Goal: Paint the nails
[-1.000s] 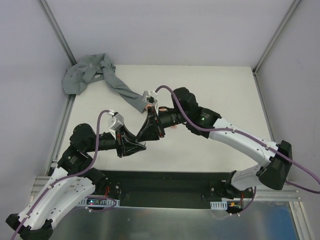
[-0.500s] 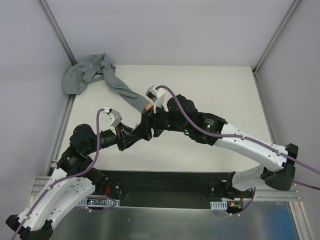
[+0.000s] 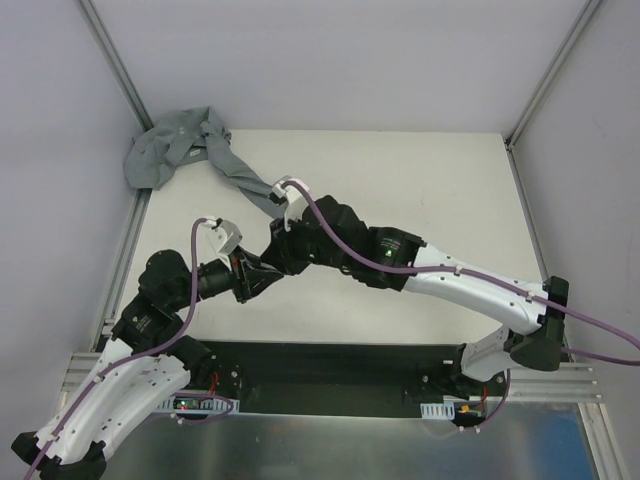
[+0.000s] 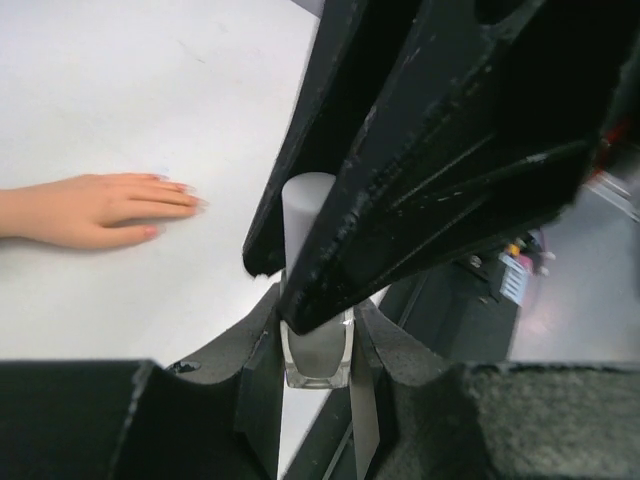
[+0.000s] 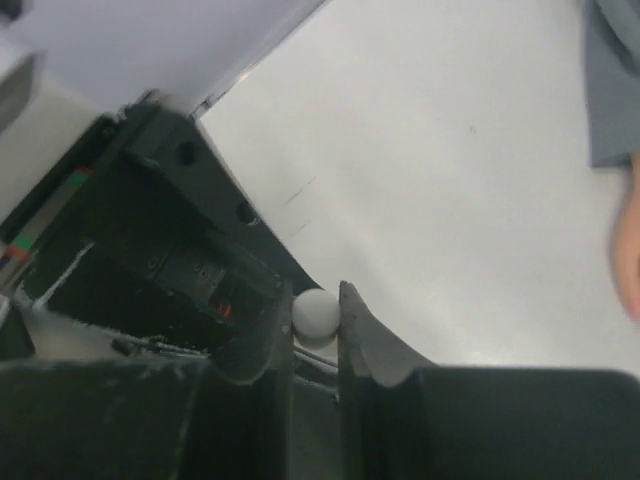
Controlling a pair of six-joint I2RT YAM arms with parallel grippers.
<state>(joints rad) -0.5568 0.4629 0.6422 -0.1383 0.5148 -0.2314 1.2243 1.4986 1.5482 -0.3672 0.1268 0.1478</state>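
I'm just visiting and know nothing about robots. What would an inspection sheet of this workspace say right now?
Surface: white table, no spills seen.
Job's things: mannequin hand lies flat on the table; grey sleeve bunched at the far left corner; small bottle with its cap on.
Clutter: nothing seen.
Fingers: left fingers shut on the small bottle; right fingers shut on the cap.
Cables: left purple cable and right purple cable run loose along the arms.
Surroundings: pale walls, metal frame posts.

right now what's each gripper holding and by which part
The left gripper holds the bottle by its glass base; the right gripper is shut on its white cap.
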